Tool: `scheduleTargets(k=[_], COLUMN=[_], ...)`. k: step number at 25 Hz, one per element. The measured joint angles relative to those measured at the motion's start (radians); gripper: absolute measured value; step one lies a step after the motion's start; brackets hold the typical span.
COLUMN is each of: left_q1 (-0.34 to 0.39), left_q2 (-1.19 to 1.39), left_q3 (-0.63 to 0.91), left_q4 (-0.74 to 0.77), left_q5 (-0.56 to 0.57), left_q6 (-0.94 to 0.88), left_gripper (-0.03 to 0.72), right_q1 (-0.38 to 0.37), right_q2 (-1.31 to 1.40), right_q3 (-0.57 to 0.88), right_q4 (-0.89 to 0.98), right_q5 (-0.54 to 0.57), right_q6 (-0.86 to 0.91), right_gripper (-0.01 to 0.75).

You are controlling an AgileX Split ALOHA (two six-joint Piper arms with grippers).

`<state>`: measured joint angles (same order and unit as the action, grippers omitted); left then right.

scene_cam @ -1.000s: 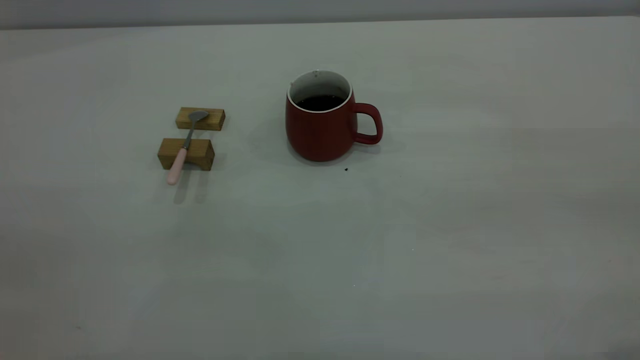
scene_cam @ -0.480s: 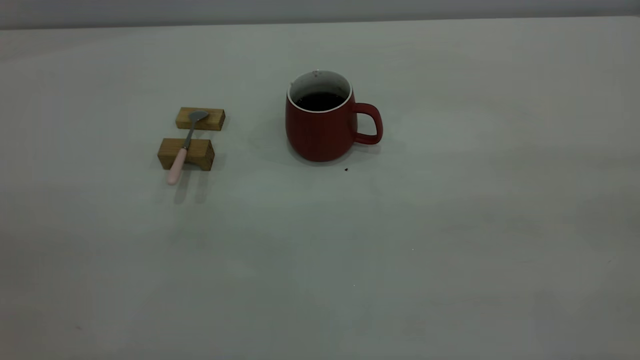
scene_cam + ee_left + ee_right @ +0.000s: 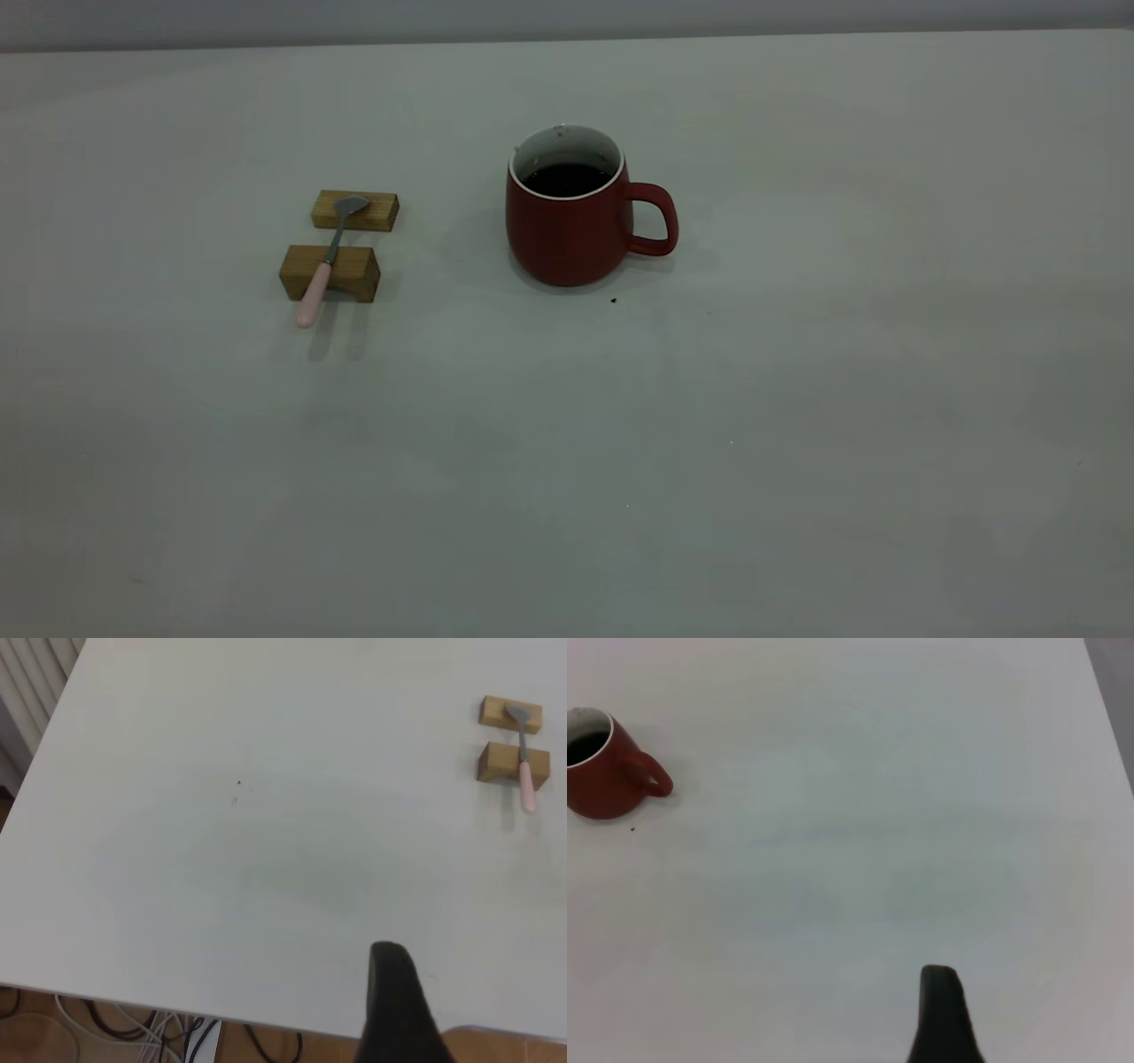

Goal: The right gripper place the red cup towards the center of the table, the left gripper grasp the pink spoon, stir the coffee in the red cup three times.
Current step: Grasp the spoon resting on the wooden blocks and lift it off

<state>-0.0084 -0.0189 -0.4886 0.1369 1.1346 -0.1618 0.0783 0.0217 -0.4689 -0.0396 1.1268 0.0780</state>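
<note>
The red cup (image 3: 567, 226) stands upright on the table (image 3: 753, 461) near the middle, far side, its handle pointing right. Dark coffee (image 3: 567, 180) fills part of it. To the cup's left, the pink spoon (image 3: 323, 261) lies across two wooden blocks, bowl on the far block and pink handle overhanging the near one. Neither gripper appears in the exterior view. My left gripper (image 3: 394, 1010) hangs over the table's near edge, far from the pink spoon (image 3: 524, 771). My right gripper (image 3: 943, 1014) is above bare table, well away from the red cup (image 3: 602, 771).
The two wooden blocks (image 3: 354, 211) (image 3: 330, 273) sit one behind the other under the spoon. A small dark speck lies just in front of the cup. Cables (image 3: 115, 1023) hang below the table's edge in the left wrist view.
</note>
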Motion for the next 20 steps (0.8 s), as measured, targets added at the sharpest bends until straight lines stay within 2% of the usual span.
scheduleTargets(k=[11,15,20], left_q1=[0.0,0.0,0.0], left_q2=[0.054,0.261,0.623], left_q3=[-0.017,-0.052,-0.093], left_q4=[-0.002,-0.036,-0.137], left_q5=[-0.021,-0.097,-0.245], left_q6=[0.0,0.019,0.064], left_gripper=[0.531,0.531,0.531], right_q1=[0.0,0.0,0.0], right_q2=[-0.001,-0.001,-0.001], right_q3=[0.0,0.0,0.0], right_q4=[-0.003,-0.003,-0.003], right_q5=[0.001,0.001,0.001], right_q6=[0.0,0.0,0.0], right_gripper=[0.582,0.582,0.582])
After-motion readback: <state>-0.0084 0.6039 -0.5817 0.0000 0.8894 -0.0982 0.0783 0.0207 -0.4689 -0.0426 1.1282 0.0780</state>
